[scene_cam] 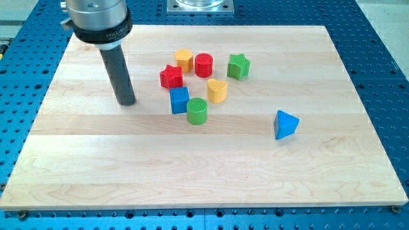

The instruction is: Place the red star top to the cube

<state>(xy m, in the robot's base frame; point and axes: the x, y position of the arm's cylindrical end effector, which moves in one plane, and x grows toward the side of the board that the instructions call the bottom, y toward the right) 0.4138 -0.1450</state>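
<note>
Seven small blocks sit clustered in the upper middle of a pale wooden board (96,166), with one more apart at the right. My tip (127,102) is a plain dark rod with nothing to open or close; it rests on the board, touching no block, at the frame's upper left. Directly right of it, a little higher in the frame, lies the red star (170,76). Just below the star, nearly touching, is the blue cube (179,100). So the star already lies on the board just beyond the cube, slightly left of centre. Close around them are a yellow hexagon (185,59), red cylinder (204,64), green star (238,66), yellow heart (217,90) and green cylinder (197,110). A blue pyramid (285,124) stands well apart. Bare wood lies between my tip and the star, I judge enough for a gentle nudge rightward.
</note>
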